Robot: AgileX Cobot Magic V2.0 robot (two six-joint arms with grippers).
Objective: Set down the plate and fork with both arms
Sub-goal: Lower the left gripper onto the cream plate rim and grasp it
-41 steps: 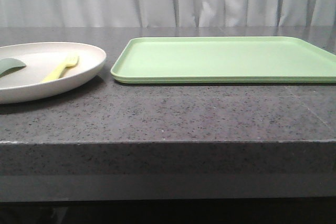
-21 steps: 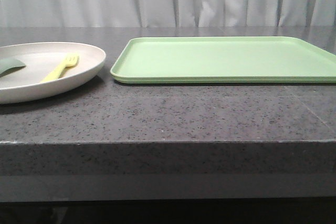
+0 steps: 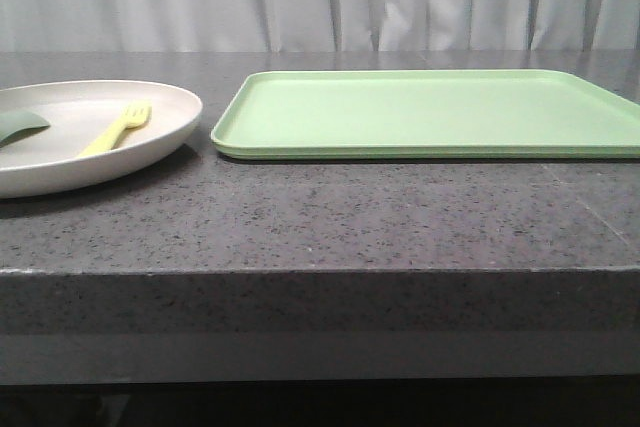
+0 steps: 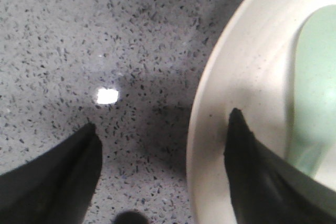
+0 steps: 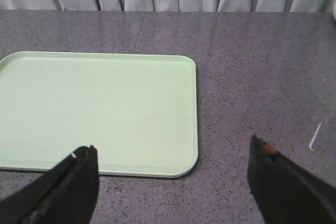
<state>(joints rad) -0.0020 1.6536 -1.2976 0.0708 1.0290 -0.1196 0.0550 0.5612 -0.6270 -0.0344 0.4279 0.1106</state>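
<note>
Straddling plate [image 4: 220, 108] rim — left end effector [image 4: 163, 129] open.

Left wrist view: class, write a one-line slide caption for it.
Open left gripper straddles the plate rim, one finger over the plate, one over the counter.

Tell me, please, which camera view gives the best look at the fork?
The front view: the pale-yellow fork lies whole and unobstructed on the plate, tines pointing away from the camera, beside a grey-green utensil. The left wrist view shows only the plate's rim and that green utensil, no fork. The right wrist view shows just the green tray.
</note>
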